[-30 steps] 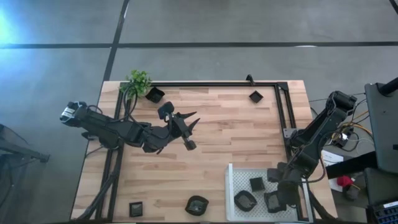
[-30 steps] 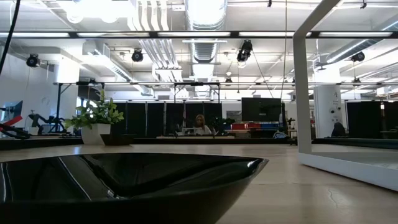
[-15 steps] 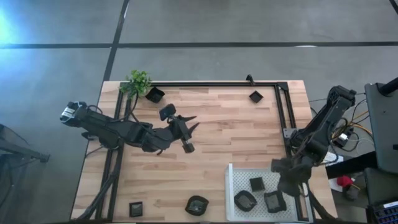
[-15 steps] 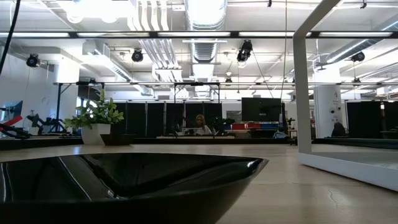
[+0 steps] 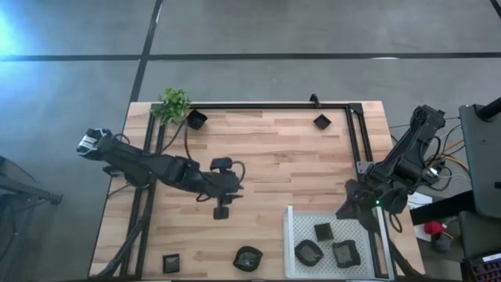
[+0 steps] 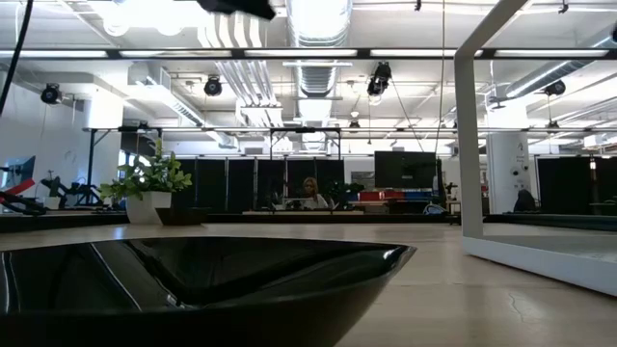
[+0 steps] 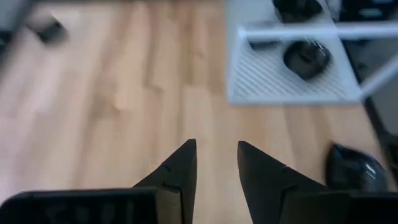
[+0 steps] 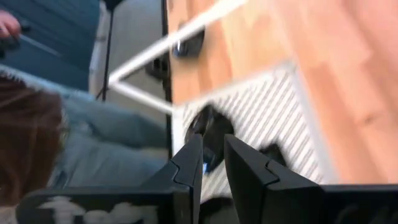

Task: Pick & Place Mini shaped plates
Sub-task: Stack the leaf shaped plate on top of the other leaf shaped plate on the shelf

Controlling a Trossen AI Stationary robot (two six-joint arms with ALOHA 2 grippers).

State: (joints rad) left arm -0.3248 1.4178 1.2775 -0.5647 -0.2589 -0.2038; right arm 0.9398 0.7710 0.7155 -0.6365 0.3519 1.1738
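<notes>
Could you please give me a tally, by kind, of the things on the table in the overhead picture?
Black mini plates on the white tray: 3
Black mini plates on the wooden tabletop: 4
White tray: 1
Green plant: 1
Total: 9

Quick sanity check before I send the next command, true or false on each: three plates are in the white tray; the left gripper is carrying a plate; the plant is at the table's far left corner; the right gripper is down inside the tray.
1. Three mini plates lie in the white tray. True: one, another, a third.
2. The left gripper carries a plate. False: its fingers stand apart with nothing between them, over bare wood.
3. The plant is at the far left corner. True.
4. The right gripper is down inside the tray. False: it is above the tray's far edge, empty.
</notes>
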